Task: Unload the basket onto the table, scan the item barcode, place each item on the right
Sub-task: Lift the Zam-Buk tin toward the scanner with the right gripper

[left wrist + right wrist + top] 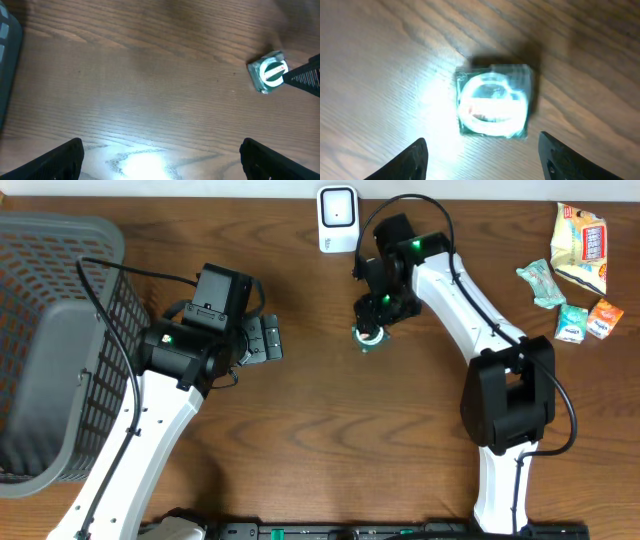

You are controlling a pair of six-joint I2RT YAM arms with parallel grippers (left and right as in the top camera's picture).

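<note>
Left arm (150, 415): reaching toward the middle.
Left fingers (60, 160): wide apart, holding nothing.
Right fingers (560, 160): apart, pointing down.

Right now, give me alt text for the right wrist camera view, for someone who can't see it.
A small green-and-white packet lies on a wooden table, washed in bright glare. The right pincer is open, its dark fingertips at the bottom edge.

table (150, 75): grained wood, slight sheen | packet (494, 107): glossy clear wrap | basket (50, 240): grey plastic mesh
</note>
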